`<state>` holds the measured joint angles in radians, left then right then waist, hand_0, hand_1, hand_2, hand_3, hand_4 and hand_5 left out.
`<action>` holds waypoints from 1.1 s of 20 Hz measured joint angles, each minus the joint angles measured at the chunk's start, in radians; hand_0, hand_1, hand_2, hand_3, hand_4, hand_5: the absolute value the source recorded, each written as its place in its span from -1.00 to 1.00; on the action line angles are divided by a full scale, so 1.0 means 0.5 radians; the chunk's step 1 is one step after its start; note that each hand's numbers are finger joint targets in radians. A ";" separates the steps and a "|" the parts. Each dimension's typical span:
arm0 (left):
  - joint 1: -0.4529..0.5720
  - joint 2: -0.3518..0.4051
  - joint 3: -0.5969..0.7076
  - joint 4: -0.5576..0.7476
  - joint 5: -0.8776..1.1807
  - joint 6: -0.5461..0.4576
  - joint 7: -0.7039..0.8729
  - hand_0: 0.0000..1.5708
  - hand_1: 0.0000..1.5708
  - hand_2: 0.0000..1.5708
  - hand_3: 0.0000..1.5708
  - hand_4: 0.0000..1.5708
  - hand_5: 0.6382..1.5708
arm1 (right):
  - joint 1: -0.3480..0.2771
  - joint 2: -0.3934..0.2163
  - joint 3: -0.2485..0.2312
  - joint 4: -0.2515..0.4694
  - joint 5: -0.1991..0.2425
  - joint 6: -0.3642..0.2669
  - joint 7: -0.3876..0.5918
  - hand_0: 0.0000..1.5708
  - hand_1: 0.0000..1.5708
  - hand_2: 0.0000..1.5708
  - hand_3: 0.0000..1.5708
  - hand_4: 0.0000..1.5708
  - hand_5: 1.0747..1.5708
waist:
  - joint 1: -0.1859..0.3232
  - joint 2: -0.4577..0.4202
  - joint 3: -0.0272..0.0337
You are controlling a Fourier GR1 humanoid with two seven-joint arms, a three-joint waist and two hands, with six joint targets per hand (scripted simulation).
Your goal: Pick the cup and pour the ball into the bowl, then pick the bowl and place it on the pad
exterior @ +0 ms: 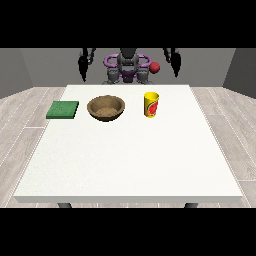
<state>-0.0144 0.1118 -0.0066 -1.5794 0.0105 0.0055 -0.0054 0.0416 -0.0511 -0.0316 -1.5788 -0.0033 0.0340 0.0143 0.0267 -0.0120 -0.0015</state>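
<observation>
No text, number or brand can be read anywhere; the yellow cup (151, 104) carries only a red mark, not legible.

- Surface (125, 165): large white rectangular top, fills the centre of the view, wider toward 6 o'clock. Finish plain, evenly lit.
- Supports: two dark legs (64, 205) visible under the near edge, at 7 and 5 o'clock.
- Floor (22, 117): pale grey-beige planks with visible seams, exposed at 9 o'clock and 3 o'clock beside the surface.
- Back wall (55, 67): flat grey, spans 10 to 2 o'clock.
- Side walls: a darker grey panel (241, 75) at 2 o'clock; another at 10 o'clock.
- Light: soft and even; source cannot be determined.
</observation>
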 measured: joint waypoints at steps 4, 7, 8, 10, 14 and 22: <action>-0.013 0.038 0.012 -0.091 0.011 -0.008 0.081 -1.00 -1.00 -1.00 -1.00 -1.00 0.78 | -0.013 -0.041 -0.009 -0.102 0.000 0.002 0.067 -1.00 -1.00 -1.00 -1.00 -0.85 0.97 | 0.001 -0.247 -0.001; 0.016 0.001 -0.025 -0.140 0.019 0.042 0.063 -1.00 -1.00 -1.00 -1.00 -1.00 0.77 | 0.013 -0.068 -0.062 -0.119 -0.053 0.031 0.033 -1.00 -1.00 -1.00 -1.00 -0.92 0.97 | -0.004 -0.341 0.000; 0.046 -0.047 -0.073 -0.129 0.016 0.107 -0.003 -1.00 -1.00 -1.00 -1.00 -1.00 0.79 | 0.056 -0.069 -0.088 -0.086 -0.102 0.077 -0.057 -1.00 -1.00 -1.00 -1.00 -0.90 0.98 | -0.027 -0.313 0.001; 0.092 -0.114 -0.164 -0.135 0.011 0.200 -0.120 -1.00 -1.00 -1.00 -1.00 -1.00 0.79 | 0.108 -0.120 -0.193 0.017 -0.208 0.188 -0.239 -1.00 -1.00 -1.00 -1.00 -1.00 0.97 | -0.029 -0.251 0.003; 0.135 -0.178 -0.304 -0.132 0.008 0.312 -0.311 -1.00 -1.00 -1.00 -1.00 -1.00 0.79 | 0.092 -0.180 -0.323 0.228 -0.309 0.335 -0.530 -1.00 -1.00 -1.00 -1.00 -0.90 0.96 | -0.013 -0.124 0.004; -0.171 -0.180 -0.132 0.182 0.024 0.335 -0.614 -1.00 -1.00 -1.00 -1.00 -1.00 0.75 | -0.147 -0.213 -0.368 0.486 -0.322 0.440 -0.825 -1.00 -1.00 -1.00 -1.00 -1.00 0.95 | -0.079 0.162 0.003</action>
<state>-0.1000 0.0216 -0.0724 -1.4883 0.0225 0.1728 -0.3124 -0.0321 -0.1576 -0.2158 -1.3358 -0.1642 0.2538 -0.3980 -0.0128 0.0691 0.0003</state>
